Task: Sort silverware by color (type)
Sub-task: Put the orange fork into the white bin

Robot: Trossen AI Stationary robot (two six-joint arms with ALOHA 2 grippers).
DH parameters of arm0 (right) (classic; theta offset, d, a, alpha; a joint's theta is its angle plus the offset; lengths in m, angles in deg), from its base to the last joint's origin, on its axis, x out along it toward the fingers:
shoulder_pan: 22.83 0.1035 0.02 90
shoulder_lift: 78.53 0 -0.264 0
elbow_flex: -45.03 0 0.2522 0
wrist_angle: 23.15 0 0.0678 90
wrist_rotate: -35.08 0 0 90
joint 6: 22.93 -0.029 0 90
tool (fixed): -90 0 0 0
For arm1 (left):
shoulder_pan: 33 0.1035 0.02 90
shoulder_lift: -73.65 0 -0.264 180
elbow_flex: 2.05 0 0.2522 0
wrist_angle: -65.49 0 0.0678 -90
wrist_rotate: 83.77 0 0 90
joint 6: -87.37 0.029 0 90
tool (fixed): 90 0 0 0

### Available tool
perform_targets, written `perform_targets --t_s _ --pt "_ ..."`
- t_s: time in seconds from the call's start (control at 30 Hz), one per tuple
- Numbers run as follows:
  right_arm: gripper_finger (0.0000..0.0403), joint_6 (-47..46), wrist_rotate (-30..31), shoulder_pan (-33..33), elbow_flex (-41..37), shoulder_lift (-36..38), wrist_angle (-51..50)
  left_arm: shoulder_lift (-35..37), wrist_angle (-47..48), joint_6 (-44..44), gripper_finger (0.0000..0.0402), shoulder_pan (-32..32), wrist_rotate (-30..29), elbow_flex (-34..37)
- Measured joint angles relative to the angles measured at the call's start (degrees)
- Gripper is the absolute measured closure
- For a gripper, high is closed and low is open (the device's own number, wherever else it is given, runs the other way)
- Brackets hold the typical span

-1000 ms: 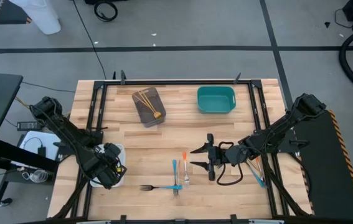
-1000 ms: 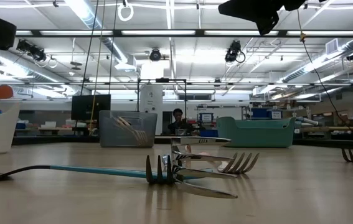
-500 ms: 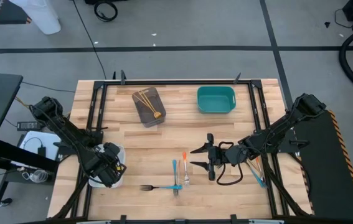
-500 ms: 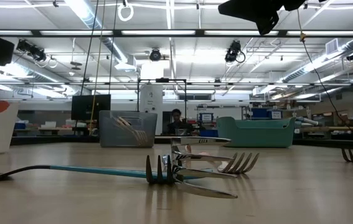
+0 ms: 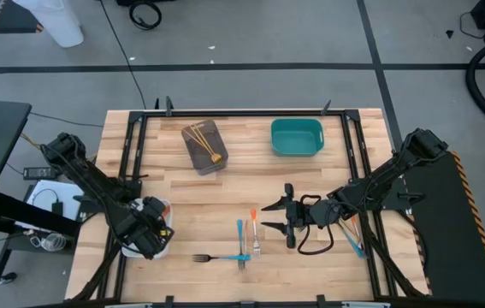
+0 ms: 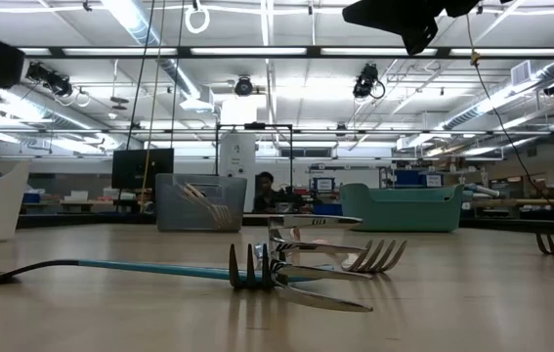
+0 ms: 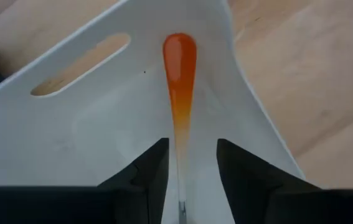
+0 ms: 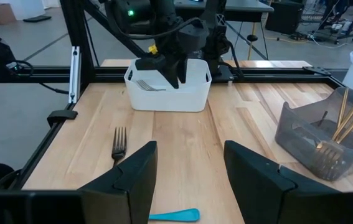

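Orange-handled fork (image 7: 179, 68) lies between the parted fingers of the left hand (image 7: 185, 163), inside the white tray (image 5: 162, 208) at the surface's left edge. Right hand (image 5: 274, 216), fingers spread and empty, hovers beside the blue-handled forks (image 5: 240, 241) near the front edge.
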Motion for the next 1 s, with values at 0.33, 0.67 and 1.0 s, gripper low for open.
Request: perform_targets --t_s 0.33,0.67,1.0 --pt "0.0206 0.0 0.0 -0.1 0.0 0.0 0.0 0.0 2.8 8.0 0.0258 3.9 2.3 -7.4" --pt "0.0206 -0.1 0.1 -0.1 0.0 0.0 0.0 0.0 -3.2 21.6 0.0258 12.6 3.8 -9.0" --pt "0.0206 -1.7 0.1 -0.1 0.0 0.0 -0.9 -4.5 -13.9 35.7 0.0258 19.6 7.0 -9.0"
